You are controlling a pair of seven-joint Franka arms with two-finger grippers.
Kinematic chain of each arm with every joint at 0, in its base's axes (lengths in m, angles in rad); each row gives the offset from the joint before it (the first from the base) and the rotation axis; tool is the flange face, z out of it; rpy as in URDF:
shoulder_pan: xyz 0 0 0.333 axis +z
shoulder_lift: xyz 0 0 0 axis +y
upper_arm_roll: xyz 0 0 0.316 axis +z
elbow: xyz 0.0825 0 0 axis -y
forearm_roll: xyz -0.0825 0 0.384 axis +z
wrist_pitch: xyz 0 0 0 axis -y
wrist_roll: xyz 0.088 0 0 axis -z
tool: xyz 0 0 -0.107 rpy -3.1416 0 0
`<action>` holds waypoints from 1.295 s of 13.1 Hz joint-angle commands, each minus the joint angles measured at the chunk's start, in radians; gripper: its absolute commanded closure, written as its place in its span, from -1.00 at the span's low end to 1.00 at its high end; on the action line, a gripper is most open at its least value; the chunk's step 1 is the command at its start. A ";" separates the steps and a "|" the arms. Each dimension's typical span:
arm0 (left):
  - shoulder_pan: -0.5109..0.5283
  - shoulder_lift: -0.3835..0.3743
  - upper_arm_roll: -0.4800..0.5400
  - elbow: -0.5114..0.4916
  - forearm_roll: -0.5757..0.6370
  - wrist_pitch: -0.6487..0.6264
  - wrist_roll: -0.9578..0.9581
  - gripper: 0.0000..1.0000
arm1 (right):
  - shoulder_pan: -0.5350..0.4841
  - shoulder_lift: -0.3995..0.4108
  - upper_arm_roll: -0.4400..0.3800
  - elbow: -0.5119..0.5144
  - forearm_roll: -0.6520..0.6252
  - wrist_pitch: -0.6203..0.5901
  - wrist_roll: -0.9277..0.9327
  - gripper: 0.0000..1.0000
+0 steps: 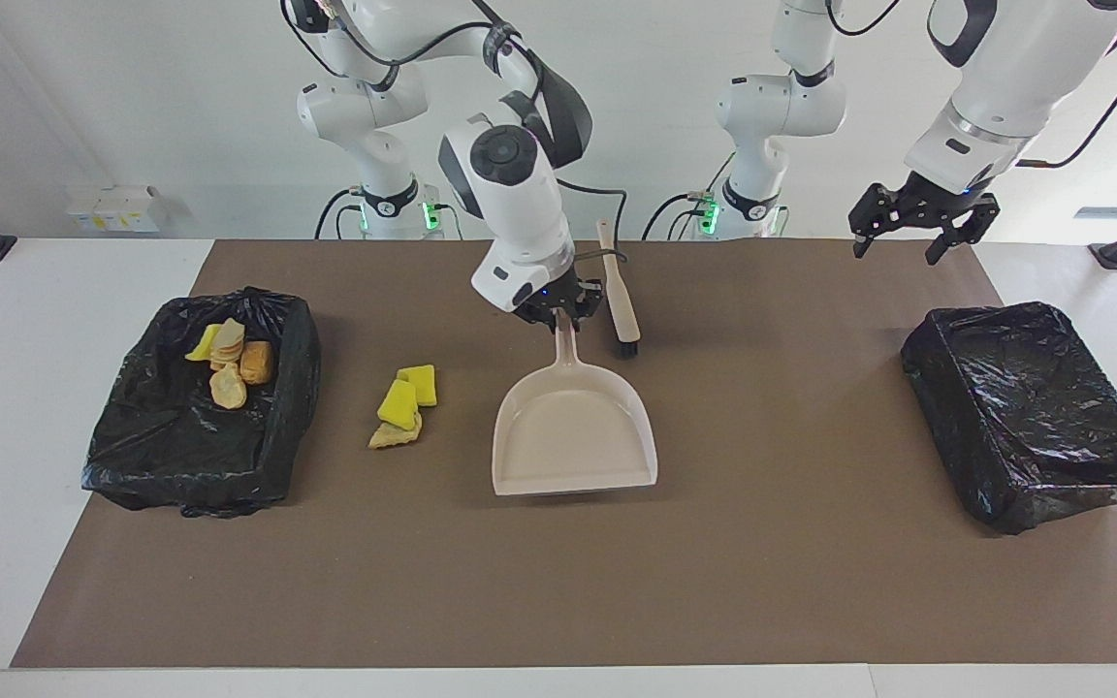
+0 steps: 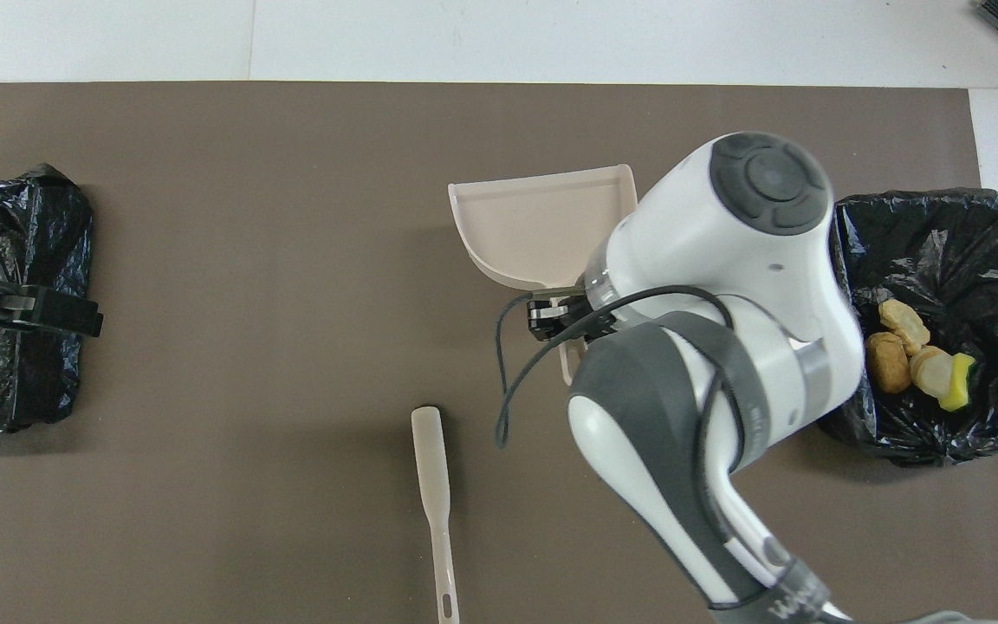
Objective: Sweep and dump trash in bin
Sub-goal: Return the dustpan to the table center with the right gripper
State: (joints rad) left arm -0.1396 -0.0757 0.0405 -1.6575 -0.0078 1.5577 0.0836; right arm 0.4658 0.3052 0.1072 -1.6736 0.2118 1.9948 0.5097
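Observation:
The beige dustpan (image 1: 573, 436) (image 2: 542, 225) is held above the brown mat with its pan empty and its mouth turned away from the robots. My right gripper (image 1: 563, 312) (image 2: 555, 314) is shut on the dustpan's handle. Three yellow and tan pieces of trash (image 1: 401, 402) lie on the mat between the dustpan and the black-lined bin (image 1: 180, 456) (image 2: 941, 243) at the right arm's end; my arm hides them from overhead. Several more chunks (image 1: 234, 364) (image 2: 897, 355) sit inside that bin. My left gripper (image 1: 912, 237) (image 2: 48, 312) hangs open and empty, high above the mat at its own end.
A beige brush (image 1: 620, 291) (image 2: 434, 485) lies on the mat beside the dustpan's handle, nearer to the robots than the pan. A second black-lined bin (image 1: 1034, 417) (image 2: 5, 260) stands at the left arm's end with nothing visible in it.

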 commanded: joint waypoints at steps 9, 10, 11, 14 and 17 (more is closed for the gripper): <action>-0.005 -0.004 0.001 -0.025 0.006 0.045 0.015 -1.00 | 0.070 0.134 -0.007 -0.028 0.001 0.233 0.072 0.83; -0.003 -0.004 0.001 -0.028 0.006 0.062 0.018 -1.00 | 0.076 0.132 -0.009 -0.028 -0.002 0.223 0.072 -0.48; -0.005 -0.004 0.001 -0.031 0.006 0.067 0.018 -1.00 | 0.074 0.129 -0.009 -0.028 -0.014 0.204 0.070 -0.66; -0.006 0.008 -0.001 -0.039 0.005 0.103 0.013 -1.00 | 0.074 0.094 -0.007 -0.018 -0.038 0.112 0.078 -0.90; -0.009 0.028 -0.002 -0.057 -0.018 0.166 0.015 -1.00 | 0.096 0.008 0.002 -0.024 -0.023 -0.043 0.090 -0.89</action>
State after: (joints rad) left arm -0.1399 -0.0516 0.0361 -1.6881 -0.0123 1.6744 0.0892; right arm 0.5411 0.3890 0.1044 -1.6768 0.1963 2.0389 0.5681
